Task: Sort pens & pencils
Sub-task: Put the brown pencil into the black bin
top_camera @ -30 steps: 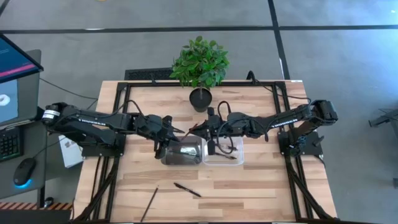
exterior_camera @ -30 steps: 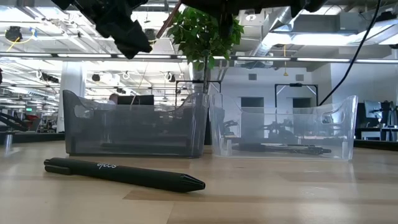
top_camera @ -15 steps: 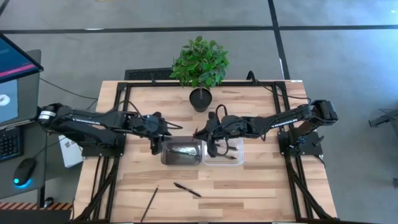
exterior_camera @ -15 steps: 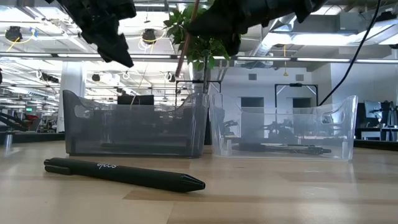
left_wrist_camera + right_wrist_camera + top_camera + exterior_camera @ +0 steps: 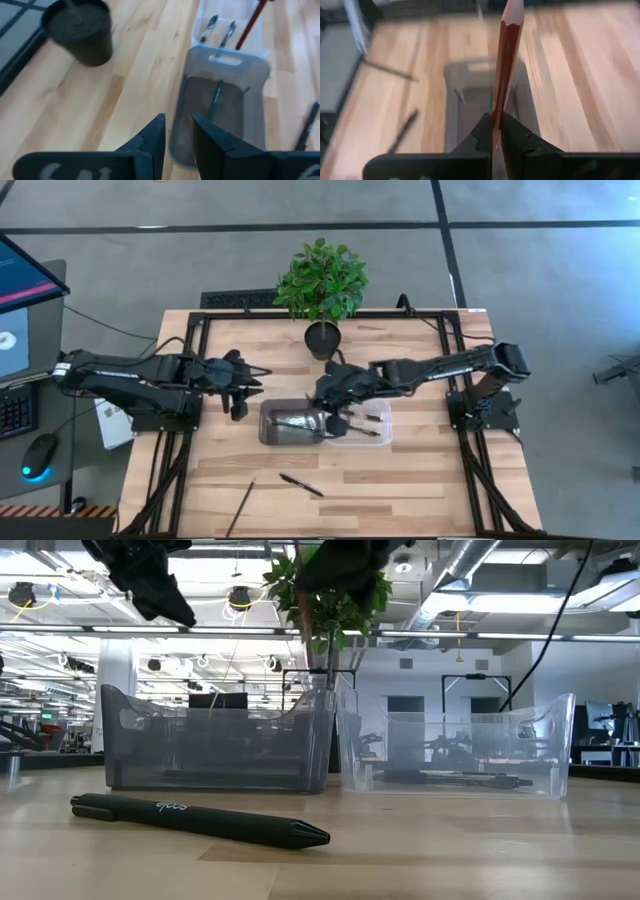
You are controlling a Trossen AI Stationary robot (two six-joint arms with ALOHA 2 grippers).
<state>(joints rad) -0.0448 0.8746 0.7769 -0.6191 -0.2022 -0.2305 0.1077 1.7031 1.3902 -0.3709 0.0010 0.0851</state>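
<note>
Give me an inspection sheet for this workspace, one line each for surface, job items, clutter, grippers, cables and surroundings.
Surface: wooden table.
Job's things: red pencil in the right gripper; green pencil in the grey bin; pens in the clear bin; black pen and a pencil loose on the table.
Clutter: potted plant.
Grippers: right shut on the pencil over the grey bin; left gripper open, beside that bin.
Cables: black cable overhead.
Surroundings: monitor, mouse.
</note>
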